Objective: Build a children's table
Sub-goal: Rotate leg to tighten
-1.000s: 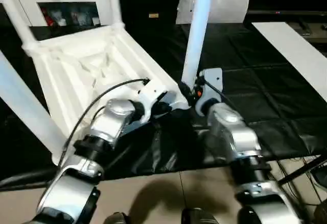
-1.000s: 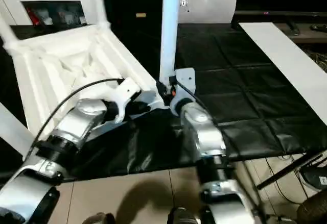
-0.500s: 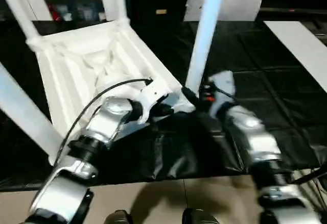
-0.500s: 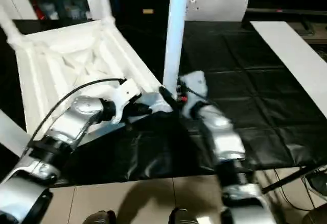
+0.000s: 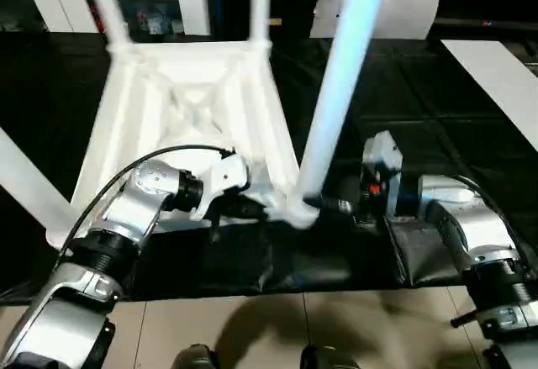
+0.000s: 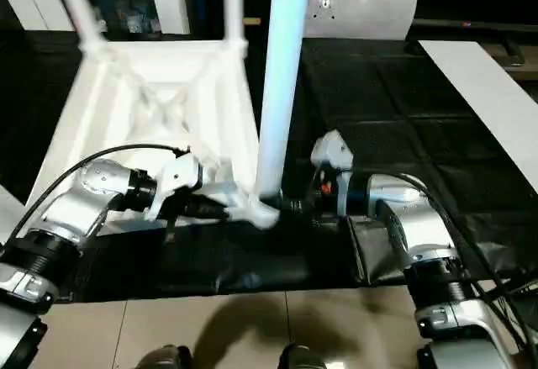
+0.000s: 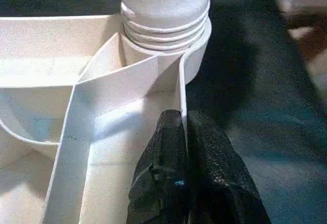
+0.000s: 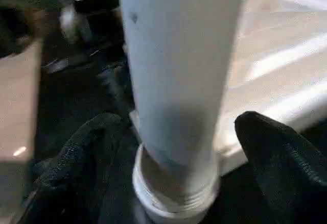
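One white table top (image 5: 189,108) lies upside down on the black workbench (image 5: 437,108), ribs facing up. Its near corner socket (image 7: 196,40) holds a long leg (image 5: 340,92) that stands straight up. The left gripper (image 7: 185,147) pinches the top's thin edge wall. The right gripper (image 8: 179,152) has its fingers (image 8: 276,157) spread wide on both sides of the leg, not touching it.

Light falls from above, washing the white table top (image 5: 189,104) bright against the dark, dim desk (image 5: 437,108). The near leg (image 5: 340,83) and the far legs smear with motion blur. Soft shadows pool on the floor (image 5: 252,327). The right wrist view is hazy throughout; the left wrist view is sharper.
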You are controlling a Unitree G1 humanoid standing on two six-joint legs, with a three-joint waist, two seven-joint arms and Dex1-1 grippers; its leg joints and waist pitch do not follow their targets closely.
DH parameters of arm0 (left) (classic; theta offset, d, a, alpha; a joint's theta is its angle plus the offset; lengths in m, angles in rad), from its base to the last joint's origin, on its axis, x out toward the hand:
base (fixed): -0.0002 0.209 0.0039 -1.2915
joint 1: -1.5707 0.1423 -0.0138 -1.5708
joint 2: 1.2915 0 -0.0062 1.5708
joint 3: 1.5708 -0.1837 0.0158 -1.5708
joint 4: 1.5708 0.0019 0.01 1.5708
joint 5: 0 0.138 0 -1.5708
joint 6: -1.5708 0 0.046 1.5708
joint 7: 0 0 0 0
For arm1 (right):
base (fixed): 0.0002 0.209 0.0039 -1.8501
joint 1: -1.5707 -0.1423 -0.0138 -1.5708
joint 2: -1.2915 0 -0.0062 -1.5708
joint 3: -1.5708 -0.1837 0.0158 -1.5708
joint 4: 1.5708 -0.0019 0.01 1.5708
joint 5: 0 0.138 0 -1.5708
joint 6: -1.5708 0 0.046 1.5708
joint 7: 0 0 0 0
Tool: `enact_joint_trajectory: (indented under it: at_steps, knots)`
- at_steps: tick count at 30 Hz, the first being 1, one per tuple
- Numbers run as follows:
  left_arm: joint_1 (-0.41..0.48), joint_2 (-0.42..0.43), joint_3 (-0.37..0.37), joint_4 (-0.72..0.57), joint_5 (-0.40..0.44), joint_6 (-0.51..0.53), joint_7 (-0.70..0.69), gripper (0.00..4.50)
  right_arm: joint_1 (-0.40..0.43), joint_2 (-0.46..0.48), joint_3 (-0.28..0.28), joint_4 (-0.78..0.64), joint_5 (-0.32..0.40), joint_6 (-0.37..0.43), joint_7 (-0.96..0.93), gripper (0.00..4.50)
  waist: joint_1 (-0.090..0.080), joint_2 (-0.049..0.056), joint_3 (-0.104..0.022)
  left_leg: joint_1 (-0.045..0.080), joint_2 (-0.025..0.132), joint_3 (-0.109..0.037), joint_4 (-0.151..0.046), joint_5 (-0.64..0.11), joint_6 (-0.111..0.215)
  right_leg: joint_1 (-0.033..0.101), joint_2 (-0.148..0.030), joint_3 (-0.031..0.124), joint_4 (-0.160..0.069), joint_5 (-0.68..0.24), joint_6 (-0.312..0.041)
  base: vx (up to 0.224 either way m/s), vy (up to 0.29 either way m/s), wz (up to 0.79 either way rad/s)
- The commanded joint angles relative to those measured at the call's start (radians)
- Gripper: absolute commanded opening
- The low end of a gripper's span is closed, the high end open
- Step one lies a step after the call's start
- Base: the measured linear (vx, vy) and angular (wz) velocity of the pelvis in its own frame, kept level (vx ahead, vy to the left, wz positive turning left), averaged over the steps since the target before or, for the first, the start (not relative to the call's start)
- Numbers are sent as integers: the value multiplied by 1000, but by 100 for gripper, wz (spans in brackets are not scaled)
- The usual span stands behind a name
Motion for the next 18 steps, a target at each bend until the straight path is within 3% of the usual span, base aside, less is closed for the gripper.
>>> enact_joint_trajectory:
  at_steps: [1, 8, 10, 18]
  knots:
    - [9, -1, -65, -29, 4, -28, -83, 0, -17, -16, 19, 12, -1, -3, 54, 362, -3, -4, -75, 19, 11, 15, -62, -224, 74, 53, -19, 13, -54, -188, -258, 0, 0, 0]
    - [8, 7, -77, -42, 7, -49, -134, 0, -54, -22, 44, 58, 0, -4, 132, 277, 3, -9, -72, 19, 13, 15, -64, -243, 60, 52, -22, 14, -56, -250, -247, 0, 0, 0]
    - [8, 7, -76, -41, 7, -50, -138, 0, -58, -21, 47, 59, 3, -2, 144, 273, 3, -12, -73, 20, 13, 15, -63, -246, 60, 51, -21, 14, -56, -257, -244, 0, 0, 0]
    - [6, 17, -83, -30, 7, -60, -155, 0, -62, -14, 57, 57, 15, 3, 189, 202, 5, -10, -74, 19, 12, 16, -61, -211, 71, 54, -20, 13, -51, -202, -259, 0, 0, 0]
